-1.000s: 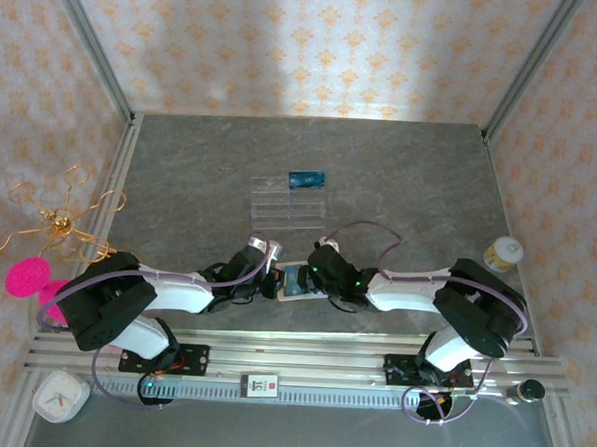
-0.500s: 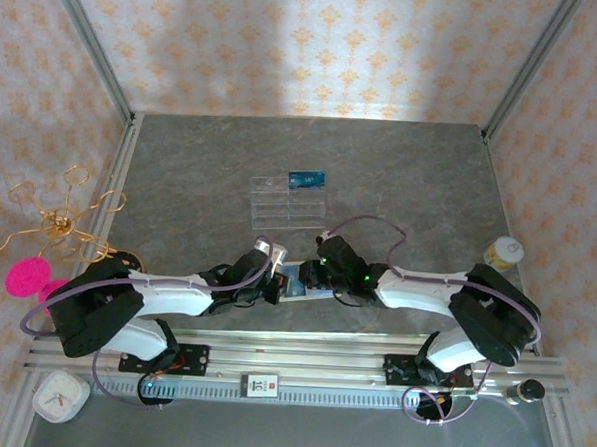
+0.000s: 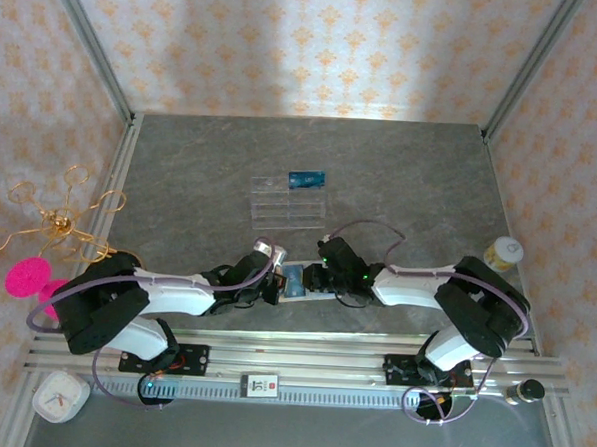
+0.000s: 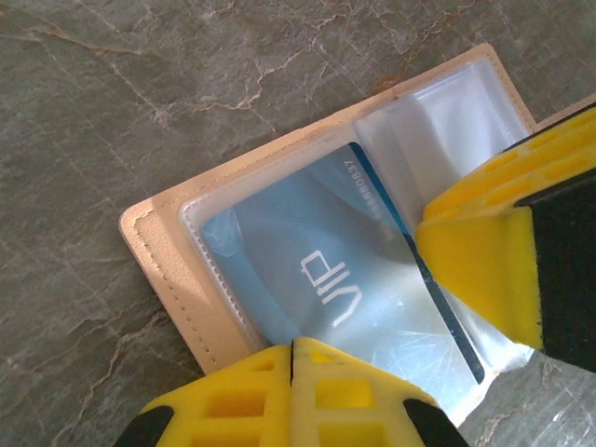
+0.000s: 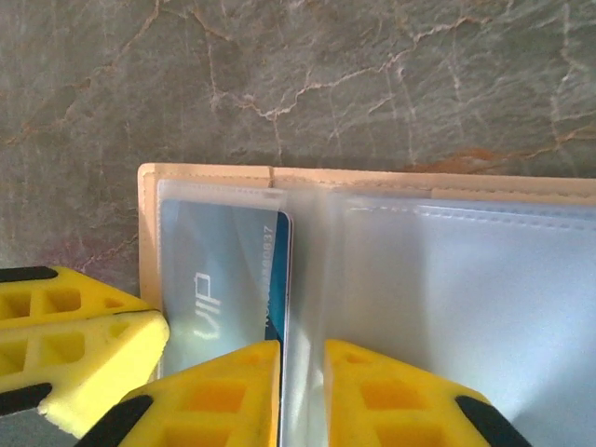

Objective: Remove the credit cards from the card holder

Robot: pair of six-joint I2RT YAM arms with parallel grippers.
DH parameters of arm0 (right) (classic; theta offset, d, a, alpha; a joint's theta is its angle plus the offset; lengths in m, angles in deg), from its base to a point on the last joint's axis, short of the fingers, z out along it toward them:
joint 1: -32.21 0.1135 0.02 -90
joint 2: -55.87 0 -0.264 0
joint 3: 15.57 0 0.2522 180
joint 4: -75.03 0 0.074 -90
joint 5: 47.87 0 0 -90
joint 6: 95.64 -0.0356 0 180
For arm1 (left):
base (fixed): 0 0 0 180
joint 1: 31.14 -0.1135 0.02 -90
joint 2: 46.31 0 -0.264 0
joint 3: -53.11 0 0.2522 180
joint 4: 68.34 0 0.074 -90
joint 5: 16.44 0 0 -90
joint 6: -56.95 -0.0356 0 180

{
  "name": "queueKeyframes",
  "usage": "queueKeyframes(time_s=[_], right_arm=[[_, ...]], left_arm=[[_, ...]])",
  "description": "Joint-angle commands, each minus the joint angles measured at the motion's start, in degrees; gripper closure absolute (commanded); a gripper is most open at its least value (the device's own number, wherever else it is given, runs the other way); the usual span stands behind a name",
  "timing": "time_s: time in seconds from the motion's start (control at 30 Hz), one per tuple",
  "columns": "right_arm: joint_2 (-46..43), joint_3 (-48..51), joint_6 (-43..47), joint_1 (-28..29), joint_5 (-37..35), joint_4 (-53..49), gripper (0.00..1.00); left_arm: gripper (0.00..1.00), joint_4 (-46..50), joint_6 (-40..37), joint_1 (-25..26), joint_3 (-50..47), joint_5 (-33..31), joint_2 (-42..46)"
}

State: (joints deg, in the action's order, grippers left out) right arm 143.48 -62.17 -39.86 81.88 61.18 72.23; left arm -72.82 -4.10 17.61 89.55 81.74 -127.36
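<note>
Fingers of the left gripper (image 4: pixel 291 352) are pressed together, tips down on the near edge of the clear sleeve, pinning the card holder (image 4: pixel 163 270) flat. Fingers of the right gripper (image 5: pixel 301 365) stand a narrow slit apart, straddling the exposed long edge of the credit card (image 5: pixel 219 279). Cannot tell whether they bite on it or only bracket it with the plastic leaf.

Card: blue, "VIP" in white, mostly tucked under plastic in the sleeve on the left gripper's side. Holder lies open on the table (image 3: pixel 401 179), toward its near edge, between the two grippers. Well beyond it sits a clear tray (image 3: pixel 279 210) with another blue card (image 3: pixel 307 179) at its far corner.

Judgement: the step in hand is drawing this card out. The pocket appears to open toward the fold. The right fingers should close on the card alone, not card plus sleeve, then pull flat along the pocket; lifting would likely bow the plastic and drag the holder. Left fingers' job: hold the holder down so it does not slide. Main risk: pinching the leaf and carrying off the whole holder.
</note>
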Motion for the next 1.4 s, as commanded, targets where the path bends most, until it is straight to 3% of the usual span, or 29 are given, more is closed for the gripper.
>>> queueKeyframes(time_s=[0.0, 0.27, 0.53, 0.8, 1.17, 1.37], right_arm=[[0.27, 0.89, 0.77, -0.1, 1.44, 2.13, 0.81], [-4.37, 1.42, 0.42, -0.1, -0.6, 0.47, 0.81], [-1.47, 1.75, 0.25, -0.1, 2.74, 4.82, 0.82], [-0.61, 1.95, -1.36, -0.26, -1.06, 2.66, 0.87], [2.57, 2.5, -2.45, -0.28, 4.36, 8.69, 0.86], [3.28, 3.13, -3.12, -0.28, 5.21, 10.67, 1.0]], left_arm=[[1.0, 1.73, -0.84, -0.54, -0.78, -1.47, -2.38], [1.0, 0.22, -1.77, -3.02, -2.43, 0.82, -2.46], [1.0, -0.88, -1.6, -3.49, -2.9, 2.44, -2.79], [1.0, -1.38, -1.18, -3.52, -3.06, 2.63, -2.81], [1.0, -2.91, -0.74, -3.49, -3.33, 3.93, -3.54], [1.0, -4.08, -0.21, -3.54, -3.52, 5.86, -4.63]])
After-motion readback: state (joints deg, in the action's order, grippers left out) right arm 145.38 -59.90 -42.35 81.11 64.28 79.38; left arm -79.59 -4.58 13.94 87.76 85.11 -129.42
